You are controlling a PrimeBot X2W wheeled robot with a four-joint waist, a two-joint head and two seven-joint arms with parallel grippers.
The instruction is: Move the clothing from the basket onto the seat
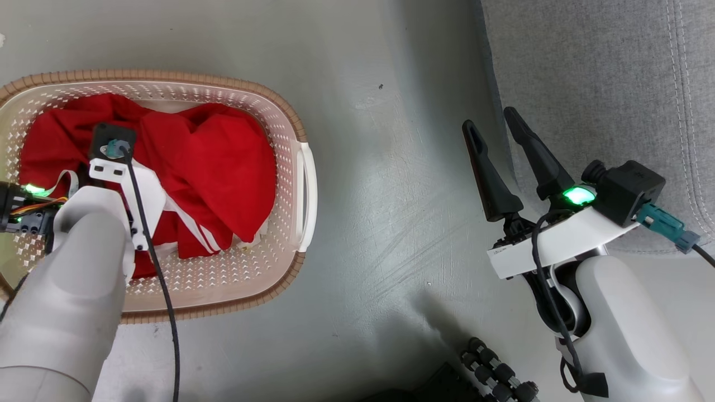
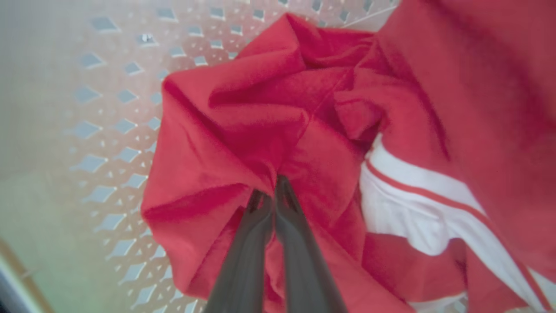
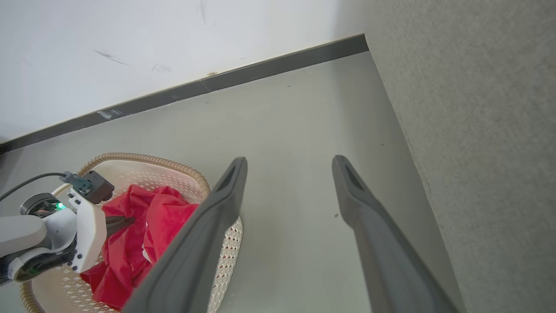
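Observation:
The clothing, bright red with white stripes, lies heaped in the cream basket at the left of the head view. My left arm reaches down into the basket. In the left wrist view my left gripper is shut, and its tips pinch a fold of the red clothing next to the perforated basket wall. My right gripper hangs open and empty over the floor, beside the grey seat. The right wrist view shows my right gripper, the basket, the clothing and the seat.
Grey floor separates the basket from the seat. A white wall with a dark baseboard runs behind the basket. Dark parts of my own base show at the bottom of the head view.

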